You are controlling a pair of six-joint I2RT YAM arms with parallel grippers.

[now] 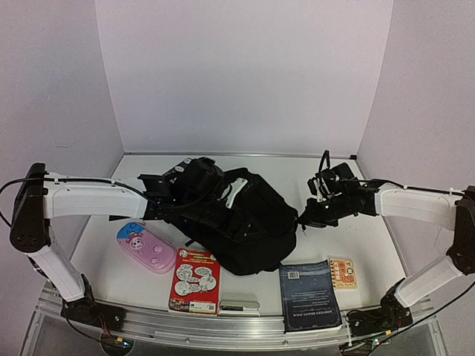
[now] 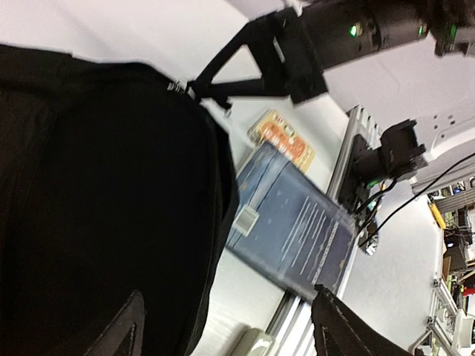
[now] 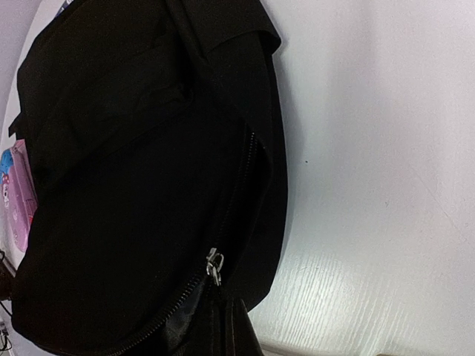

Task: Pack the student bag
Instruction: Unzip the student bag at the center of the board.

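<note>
On the counter (image 1: pixel 356 245), a case (image 1: pixel 145 248), red book (image 1: pixel 195 283) and blue book (image 1: pixel 309 293) front the bag (image 1: pixel 237 222); our left claw (image 2: pixel 226 326) reaches in, gaping over it; right claw (image 1: pixel 306 216) pinches its edge.

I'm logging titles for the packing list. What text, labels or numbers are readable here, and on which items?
Nothing reads clearly.
Dark blue book: a white line of print and a barcode label, too small to read; its cover print is blurred in the left wrist view.
Red booklet: print around cartoon pictures, too small.
Small orange card: red print, blurred.
Pink case: a cartoon figure, no readable words.
Student bag: no text seen.
</note>
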